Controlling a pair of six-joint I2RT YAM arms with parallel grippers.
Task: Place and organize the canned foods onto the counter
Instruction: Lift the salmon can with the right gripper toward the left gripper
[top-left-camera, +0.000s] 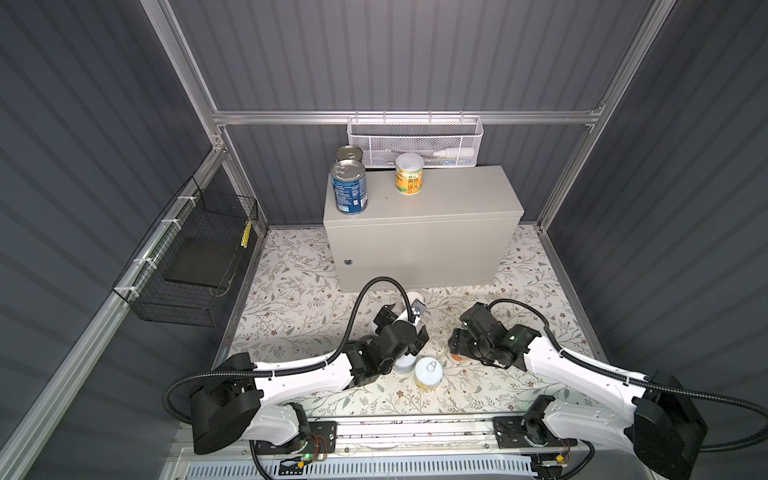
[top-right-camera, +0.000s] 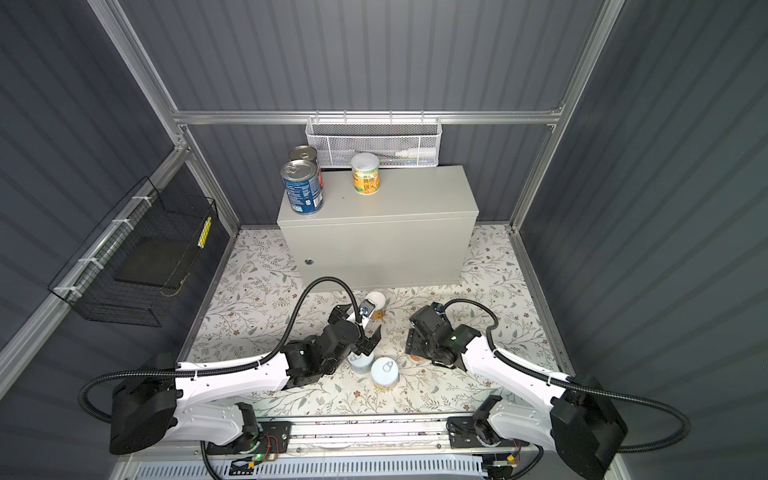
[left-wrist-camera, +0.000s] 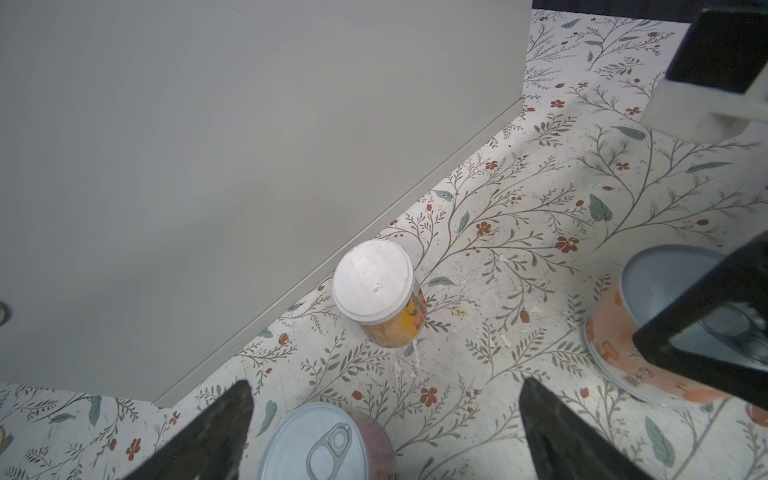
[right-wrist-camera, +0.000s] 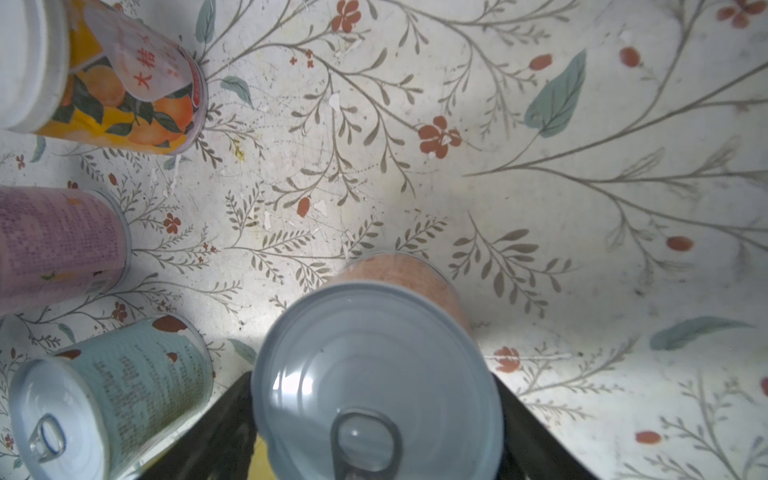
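Staging cans | done: one blue-label can, one red-label can and one yellow-label can (top-left-camera: 409, 174) upright on counter (top-left-camera: 449, 195) | remaining: at least four on floral mat (top-left-camera: 291, 316) | left gripper (left-wrist-camera: 384, 384) wide open over pink-label can (left-wrist-camera: 328, 444) | right gripper (right-wrist-camera: 374, 378) clamped on peach-label can (right-wrist-camera: 374, 353) | enclosure: grey corrugated panels (top-left-camera: 415, 54).

This is a robot test cell in a lab, dressed up as a bit of pantry. In both top views a frame of aluminium bars (top-left-camera: 407, 117) holds dark ribbed wall panels (top-left-camera: 415, 54). Two robot arms (top-left-camera: 299, 370) sit on a metal rail (top-left-camera: 415, 432) along the lower edge. The homely part is staged. A flowered sheet (top-left-camera: 291, 316) serves as floor, and a grey cabinet (top-left-camera: 419, 249) in the middle carries cans (top-left-camera: 349, 193). A white mesh basket (top-left-camera: 415, 143) hangs at the back and a black wire basket (top-left-camera: 174, 309) at left.
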